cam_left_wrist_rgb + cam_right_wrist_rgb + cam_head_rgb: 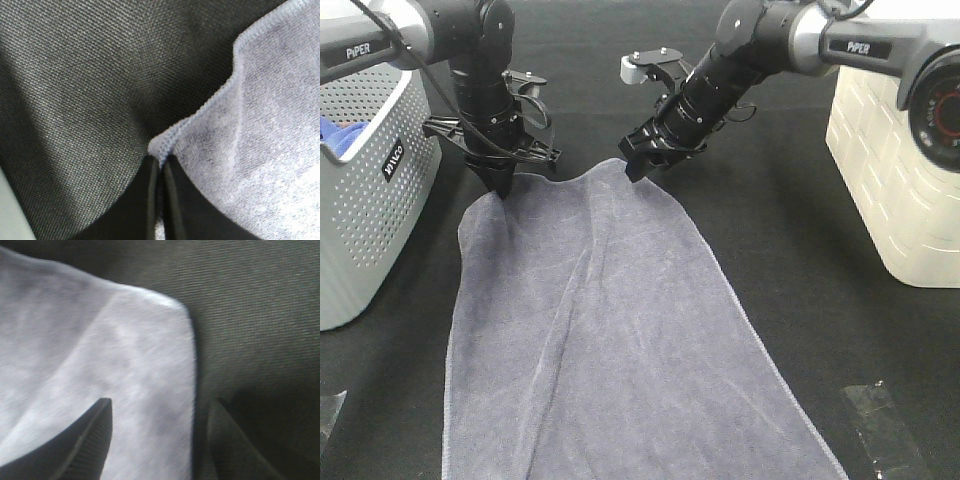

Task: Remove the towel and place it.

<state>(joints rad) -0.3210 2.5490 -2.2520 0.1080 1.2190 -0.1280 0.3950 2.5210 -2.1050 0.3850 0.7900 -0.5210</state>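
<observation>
Towel – slate-grey terry, stitched hem – is laid out flat on the black desk, running from between the two arms down to the near edge of the high view and out of frame. A few long creases are noted along its length.

Left gripper: jaws are pressed together on the towel's far left corner; in the left wrist view the hem is seen pinched right at the tips. The corner is drawn up slightly into a small peak.

Right gripper: jaws are held well apart at the far right corner. In the right wrist view one finger is set over the towel, the other over bare desk, the hem lying between them – nothing is gripped.

A grey perforated basket is placed at the left, a blue cloth showing inside it. A cream container is placed at the right, well apart from the towel.
</observation>
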